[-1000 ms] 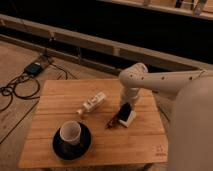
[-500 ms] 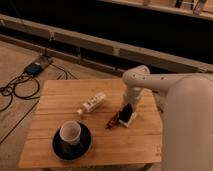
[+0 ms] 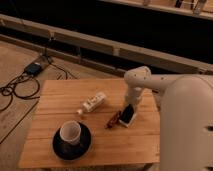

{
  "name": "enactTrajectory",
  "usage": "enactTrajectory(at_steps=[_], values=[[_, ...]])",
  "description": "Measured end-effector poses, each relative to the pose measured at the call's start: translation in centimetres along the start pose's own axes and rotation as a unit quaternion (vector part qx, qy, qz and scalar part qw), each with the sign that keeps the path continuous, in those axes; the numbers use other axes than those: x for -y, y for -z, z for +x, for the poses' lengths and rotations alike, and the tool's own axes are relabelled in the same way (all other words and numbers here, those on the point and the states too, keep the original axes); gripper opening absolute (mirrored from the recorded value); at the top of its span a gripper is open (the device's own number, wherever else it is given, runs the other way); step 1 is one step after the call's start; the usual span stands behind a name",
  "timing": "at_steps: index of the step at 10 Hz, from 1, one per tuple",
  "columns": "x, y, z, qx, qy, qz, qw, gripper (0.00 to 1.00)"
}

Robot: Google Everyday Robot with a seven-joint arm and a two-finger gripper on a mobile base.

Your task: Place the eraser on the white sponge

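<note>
The white sponge [image 3: 128, 122] is a small cream block at the right middle of the wooden table [image 3: 60, 95]. My gripper [image 3: 131, 102] points down directly over the sponge. The white arm reaches in from the right.
A small reddish-brown oblong thing [image 3: 114, 120] lies just left of the sponge. A white bottle-like item [image 3: 94, 101] lies at the table's middle. A cup [image 3: 70, 133] stands on a dark saucer [image 3: 72, 146] at the front left. Cables [image 3: 20, 85] lie on the floor to the left.
The gripper has come down over the sponge and is opening. The other things have not moved.
</note>
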Motion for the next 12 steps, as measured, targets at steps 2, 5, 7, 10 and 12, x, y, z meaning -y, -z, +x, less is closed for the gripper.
enactTrajectory(at_steps=[2, 5, 7, 10, 12], values=[[-0.29, -0.27, 0.34, -0.006, 0.008, -0.004, 0.9999, 0.66], [-0.05, -0.49, 0.17, -0.007, 0.007, -0.005, 0.9999, 0.8], [0.01, -0.5, 0.11, -0.007, 0.007, -0.005, 0.9999, 0.8], [0.02, -0.49, 0.11, -0.007, 0.007, -0.005, 0.9999, 0.8], [0.02, -0.49, 0.11, -0.007, 0.007, -0.005, 0.9999, 0.8]])
